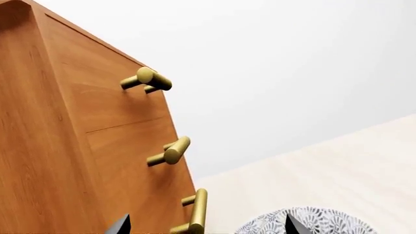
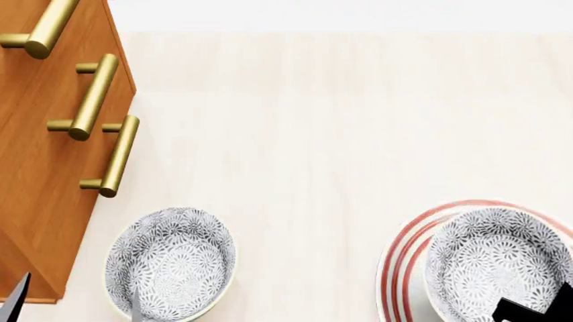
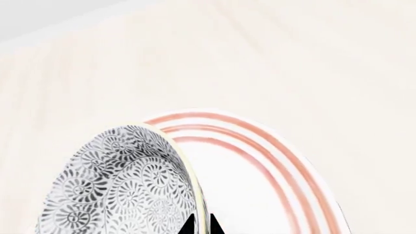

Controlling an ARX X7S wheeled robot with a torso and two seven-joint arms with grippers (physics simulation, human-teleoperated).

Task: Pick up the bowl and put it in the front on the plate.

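The bowl (image 3: 123, 185), white with a dense grey-blue flower pattern, is over the plate (image 3: 260, 161), a wide white one with two red-pink rings. My right gripper (image 3: 202, 225) is shut on the bowl's rim, one fingertip inside and one outside. The head view has this bowl (image 2: 497, 261) on the plate (image 2: 400, 268) at the lower right, with the right gripper (image 2: 537, 312) at its near edge. Whether the bowl rests on the plate or hangs just above it cannot be told. My left gripper (image 1: 208, 226) is open and holds nothing.
A second, alike bowl (image 2: 170, 261) stands on the pale tabletop (image 2: 313, 134) at the lower left, beside a wooden drawer cabinet (image 2: 36, 174) with brass bar handles (image 2: 112, 157). The left wrist view looks along this cabinet (image 1: 78, 146), with that bowl (image 1: 325, 219) near one fingertip.
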